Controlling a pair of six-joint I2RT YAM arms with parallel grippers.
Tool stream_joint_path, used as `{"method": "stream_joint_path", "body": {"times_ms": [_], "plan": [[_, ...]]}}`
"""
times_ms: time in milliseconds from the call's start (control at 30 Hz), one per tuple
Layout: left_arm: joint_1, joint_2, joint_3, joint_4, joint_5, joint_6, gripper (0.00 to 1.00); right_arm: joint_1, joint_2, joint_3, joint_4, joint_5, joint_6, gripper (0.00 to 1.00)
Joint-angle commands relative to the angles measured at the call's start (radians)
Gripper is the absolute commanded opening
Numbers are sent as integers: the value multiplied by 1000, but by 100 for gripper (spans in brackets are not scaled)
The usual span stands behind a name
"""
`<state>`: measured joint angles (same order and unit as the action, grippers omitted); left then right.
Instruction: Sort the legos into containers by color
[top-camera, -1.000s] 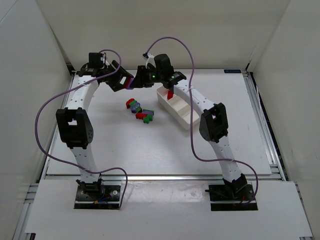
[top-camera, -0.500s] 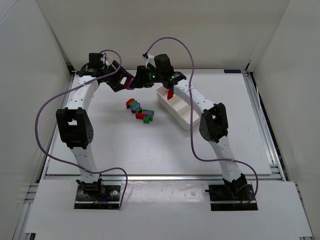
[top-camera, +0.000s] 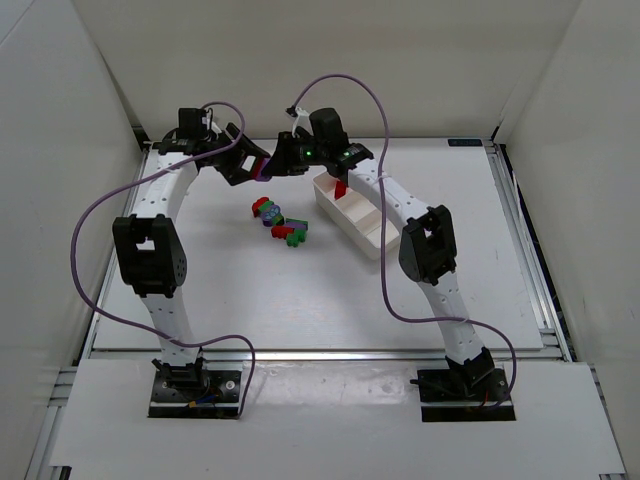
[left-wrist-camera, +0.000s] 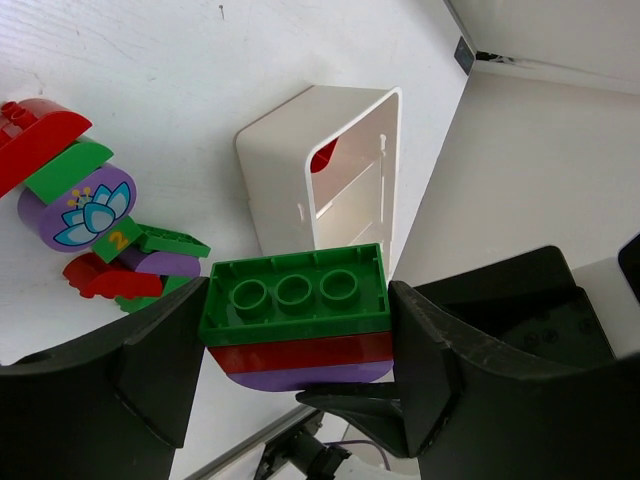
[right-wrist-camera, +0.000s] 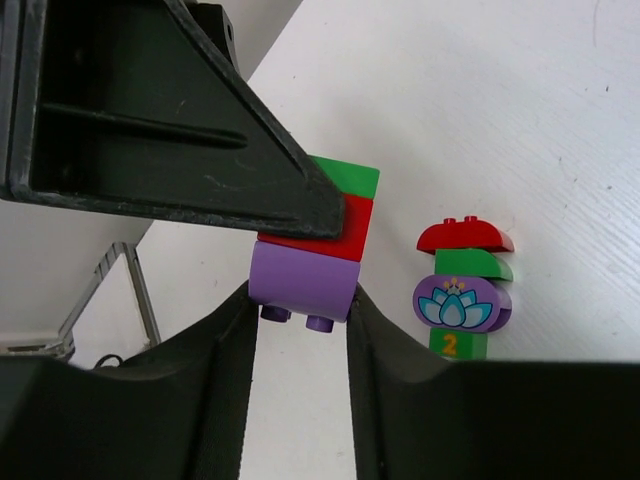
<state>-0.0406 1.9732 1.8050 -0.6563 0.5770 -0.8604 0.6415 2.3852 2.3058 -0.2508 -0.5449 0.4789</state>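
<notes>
With the left gripper (left-wrist-camera: 298, 345), clamps a green-red-purple brick stack (left-wrist-camera: 292, 296) by its ends, raised above the table (top-camera: 200, 280) near its far edge. With the right gripper (right-wrist-camera: 300, 340), pinches shut on the purple brick (right-wrist-camera: 303, 280) at the bottom. Shows bare tabletop between the loose legos (top-camera: 282, 226) and the white tray (left-wrist-camera: 270, 190), with one red brick (left-wrist-camera: 322, 155) in the far end compartment.

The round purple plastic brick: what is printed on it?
The purple brick bears a lotus flower; right wrist view.
</notes>
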Motion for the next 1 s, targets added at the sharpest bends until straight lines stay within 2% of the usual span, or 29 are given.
{"method": "stream_joint_path", "body": {"times_ms": [0,33,67,167,267,300,400,500,533,600,633,733,800,967], "plan": [[-4,-19,-21,20,32,-5,10,7,-1,-5,59,-26,-8,25],[-4,-20,-25,23,35,-3,10,7,-1,-6,56,-27,-6,20],[-4,-23,-27,29,38,-3,10,7,-4,-9,59,-27,-8,10],[-4,-23,-36,41,44,-3,10,7,-9,-22,59,-26,-11,0],[-7,-27,-41,50,46,-2,14,7,-17,-32,64,-27,-11,0],[-8,-28,-42,56,41,-2,20,7,-21,-37,68,-30,-14,0],[-13,-37,-49,66,29,-5,47,10,-32,-48,84,-43,-20,0],[-13,-40,-52,72,29,0,55,9,-49,-66,105,-72,-23,0],[-13,-43,-52,78,38,6,61,7,-50,-68,108,-76,-26,0],[-13,-50,-49,81,43,23,66,4,-69,-77,111,-93,-29,0],[-13,-57,-49,87,44,24,76,1,-73,-89,111,-101,-34,0],[-13,-69,-52,93,50,27,92,-8,-101,-129,125,-115,-39,0],[-13,-76,-55,96,58,34,99,-17,-119,-154,131,-119,-45,0],[-7,-96,-62,119,99,41,99,-29,-144,-170,136,-150,-65,0]]}}
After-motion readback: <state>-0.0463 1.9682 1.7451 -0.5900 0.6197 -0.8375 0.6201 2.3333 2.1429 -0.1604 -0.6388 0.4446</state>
